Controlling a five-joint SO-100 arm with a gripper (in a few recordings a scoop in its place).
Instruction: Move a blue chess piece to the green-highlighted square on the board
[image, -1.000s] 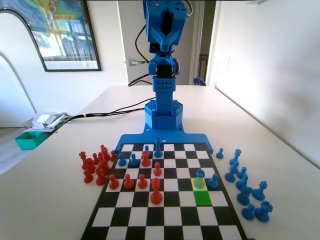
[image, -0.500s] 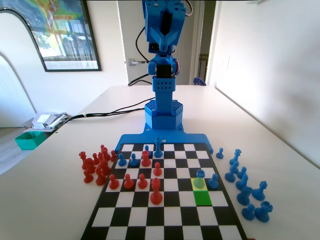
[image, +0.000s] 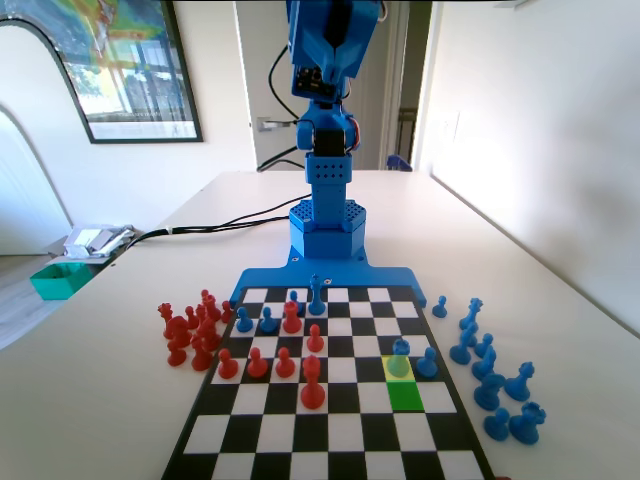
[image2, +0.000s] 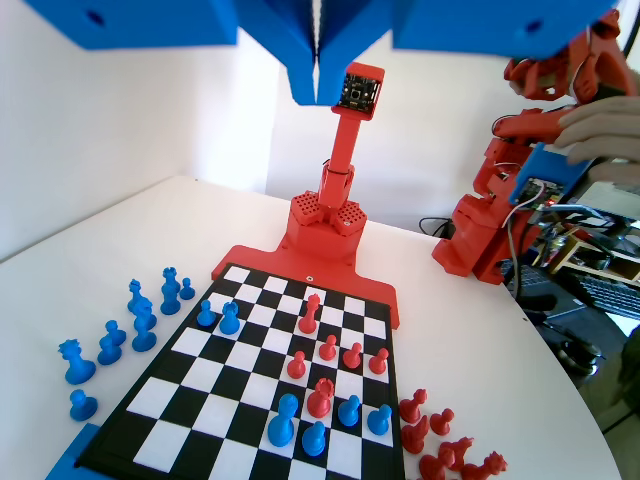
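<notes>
Overhead, the blue pincer (image2: 317, 85) is held closed and empty, well above the small blue ball-headed plastic pawn (image: 400, 359) on the black-and-white chequered board (image: 330, 440).

A black-and-white chequered board (image: 330, 400) with a black edge carries one bright green square (image: 405, 396) and one pale yellow square (image: 398, 367) (a small blue pawn (image: 400, 356) stands there). Other pieces are red (image: 312, 381) or blue.
</notes>
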